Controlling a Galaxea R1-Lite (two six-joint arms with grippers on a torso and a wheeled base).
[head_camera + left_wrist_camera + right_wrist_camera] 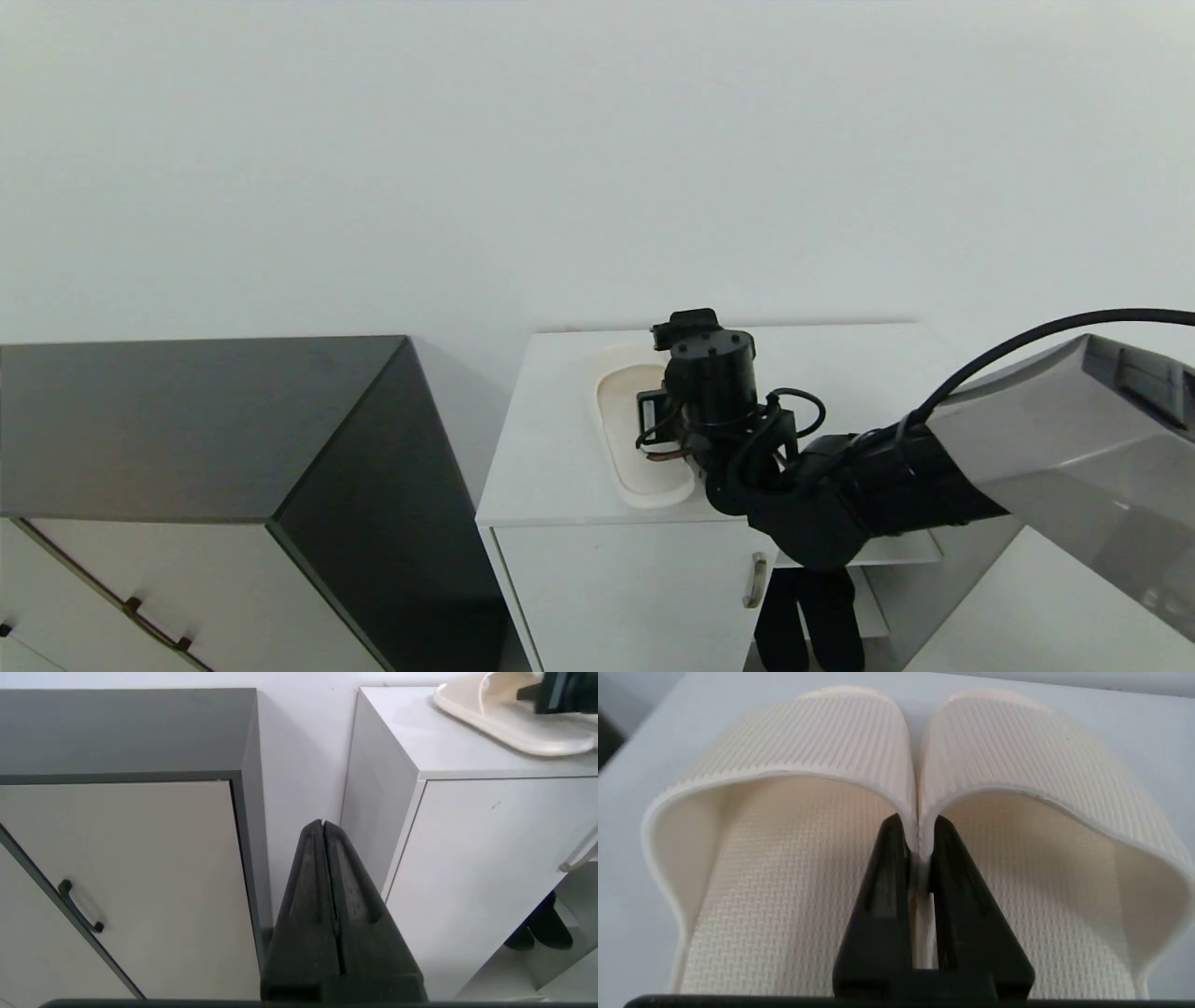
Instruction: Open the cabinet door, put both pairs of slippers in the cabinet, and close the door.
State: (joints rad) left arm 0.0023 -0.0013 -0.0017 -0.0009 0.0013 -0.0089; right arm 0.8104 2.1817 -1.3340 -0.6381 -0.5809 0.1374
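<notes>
- Step in hand, as I read it: grasping the pale cream ribbed foam slippers (813,831). The pair lies side by side on top of the white cabinet (560,439), towards its near edge.
- Right gripper (918,835): narrow, pinching the slippers' two touching inner side walls together.
- Left gripper (324,831): closed up, empty, low in front of the gap between the cabinets.
- The cabinet's right side looks open, with a dark pair of shoes (542,933) low inside.
- Next move: lift both together, come forward and down, then place them in the open compartment. The soft walls may slip.
</notes>
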